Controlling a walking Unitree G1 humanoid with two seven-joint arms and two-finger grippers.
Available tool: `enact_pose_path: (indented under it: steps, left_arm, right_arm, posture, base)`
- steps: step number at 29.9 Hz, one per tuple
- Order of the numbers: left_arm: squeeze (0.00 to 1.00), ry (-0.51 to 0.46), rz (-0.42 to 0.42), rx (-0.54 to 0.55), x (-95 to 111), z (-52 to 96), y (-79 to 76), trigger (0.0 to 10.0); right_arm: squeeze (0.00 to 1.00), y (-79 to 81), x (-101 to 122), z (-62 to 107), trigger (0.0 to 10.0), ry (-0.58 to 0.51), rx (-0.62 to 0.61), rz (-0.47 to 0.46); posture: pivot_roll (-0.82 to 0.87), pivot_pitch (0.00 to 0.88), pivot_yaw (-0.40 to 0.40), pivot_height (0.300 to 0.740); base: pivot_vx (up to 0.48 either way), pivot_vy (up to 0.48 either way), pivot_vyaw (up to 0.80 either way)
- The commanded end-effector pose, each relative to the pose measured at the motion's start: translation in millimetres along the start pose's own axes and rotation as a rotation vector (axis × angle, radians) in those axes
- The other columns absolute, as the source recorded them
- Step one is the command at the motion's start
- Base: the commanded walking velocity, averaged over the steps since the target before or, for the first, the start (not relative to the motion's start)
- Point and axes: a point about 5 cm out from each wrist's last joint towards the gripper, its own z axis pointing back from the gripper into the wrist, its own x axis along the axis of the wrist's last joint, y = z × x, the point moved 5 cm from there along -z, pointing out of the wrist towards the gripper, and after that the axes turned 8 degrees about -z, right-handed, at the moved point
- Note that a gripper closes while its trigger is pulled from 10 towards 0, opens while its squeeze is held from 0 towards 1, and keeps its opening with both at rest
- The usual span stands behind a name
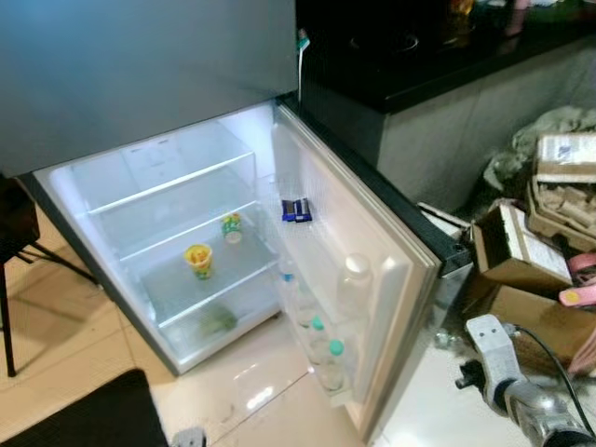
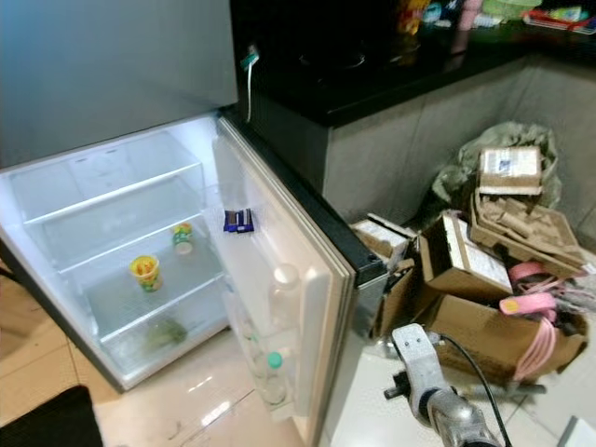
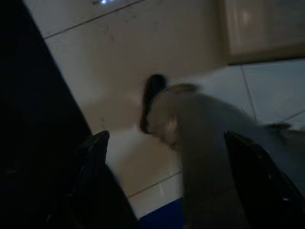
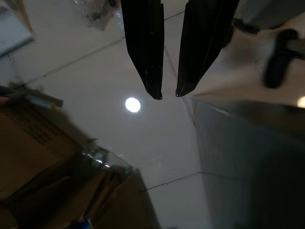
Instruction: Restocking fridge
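On fridge (image 1: 56,177) shelf two cups (image 1: 198,260), door open, left fingers (image 3: 95,157) wide apart, right fingers (image 4: 147,52) nearly closed, both empty

The silver right arm (image 1: 521,396) hangs low; its right gripper (image 4: 168,94) shows 2 long black fingers (image 4: 145,45) nearly together. The left gripper (image 3: 167,183) has its fingers spread wide.
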Motion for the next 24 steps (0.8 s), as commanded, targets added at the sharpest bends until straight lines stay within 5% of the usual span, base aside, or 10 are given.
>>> enact_pose_path:
  steps: [1,5,11,15,16,19,21,24]
  left_arm:
    - [0.00,0.046,0.007,-0.004,-15.6,2.7,-1.3,10.0]
    - [0.00,0.047,0.004,-0.005,-15.6,2.8,-1.2,10.0]
    - [0.00,0.047,0.000,-0.008,-15.3,2.8,-1.3,10.0]
    - [0.00,0.048,-0.001,-0.011,-15.7,2.6,-2.2,10.0]
    - [0.00,0.048,-0.001,-0.011,-15.7,2.6,-2.2,10.0]
    - [0.00,0.048,0.001,-0.013,-16.0,2.5,-3.0,10.0]
    - [0.00,0.048,0.002,-0.014,-16.0,2.4,-3.3,10.0]
    - [0.00,0.047,0.004,-0.014,-16.5,2.4,-3.9,10.0]
  right_arm:
    - [0.00,6.1,13.5,-2.7,10.0,-0.048,0.028,-0.021]
    - [0.00,16.8,22.8,-3.4,10.0,-0.087,0.114,-0.061]
    - [0.00,56.8,40.0,1.3,10.0,-0.155,0.427,-0.107]
    - [0.00,127.8,59.5,28.2,10.0,-0.195,0.944,-0.057]
    - [0.00,127.8,59.5,28.2,10.0,-0.195,0.944,-0.057]
    - [0.00,167.8,89.2,69.8,10.0,-0.282,1.281,-0.057]
    - [0.00,178.5,106.4,90.1,10.0,-0.340,1.406,-0.085]
    - [0.00,178.8,120.1,93.0,10.0,-0.402,1.416,-0.091]
  posture:
    - [-0.09,0.000,-0.031,0.740]
    - [-0.09,0.000,-0.031,0.740]
    - [-0.10,0.000,-0.029,0.740]
    - [-0.10,0.000,-0.029,0.740]
    - [-0.10,0.000,-0.029,0.740]
    - [-0.09,0.000,-0.032,0.740]
    - [-0.09,0.000,-0.033,0.740]
    - [-0.09,0.000,-0.034,0.740]
  base:
    - [0.000,0.000,0.00]
    - [0.000,0.000,0.00]
    - [0.000,0.000,0.00]
    - [0.000,0.000,0.00]
    - [0.000,0.000,0.00]
    - [0.000,0.000,0.00]
    - [0.000,0.000,0.00]
    - [0.000,0.000,0.00]
